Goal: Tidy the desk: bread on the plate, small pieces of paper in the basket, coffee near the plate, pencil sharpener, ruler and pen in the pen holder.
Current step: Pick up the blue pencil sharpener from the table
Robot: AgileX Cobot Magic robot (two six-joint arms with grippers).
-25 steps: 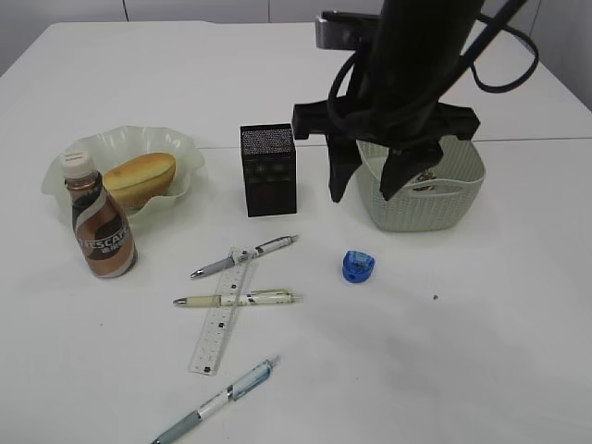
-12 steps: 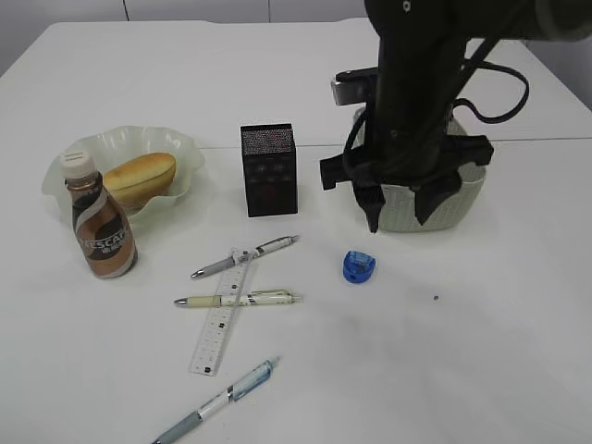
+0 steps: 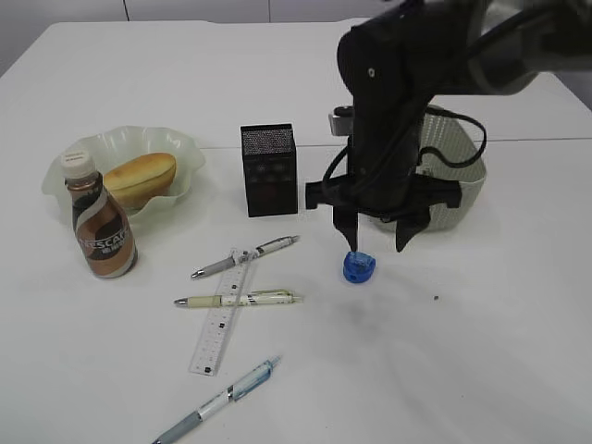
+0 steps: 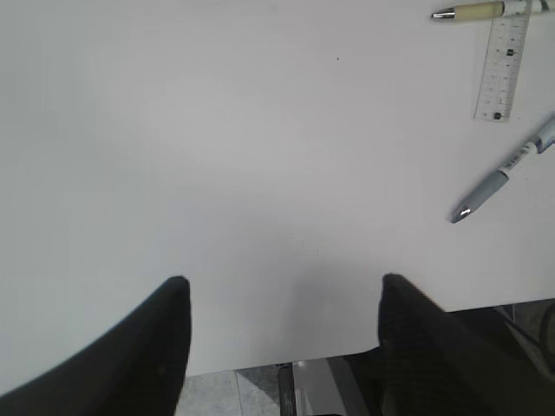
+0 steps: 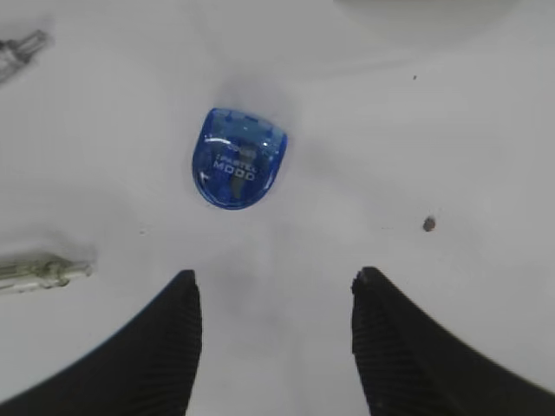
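Three pens (image 3: 244, 298) and the ruler (image 3: 220, 322) lie nearest on the bench. Beyond them, the right hand (image 3: 378, 242), fingers apart and empty, has swung down from the basket (image 3: 453, 199) to hover over the blue pencil sharpener (image 3: 357, 266), seemingly next for the pen holder (image 3: 268, 170).

"MOOD" on pencil sharpener (image 5: 238, 158)

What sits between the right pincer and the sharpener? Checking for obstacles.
Nothing: the right wrist view shows only bare table between the open right pincer and the sharpener.
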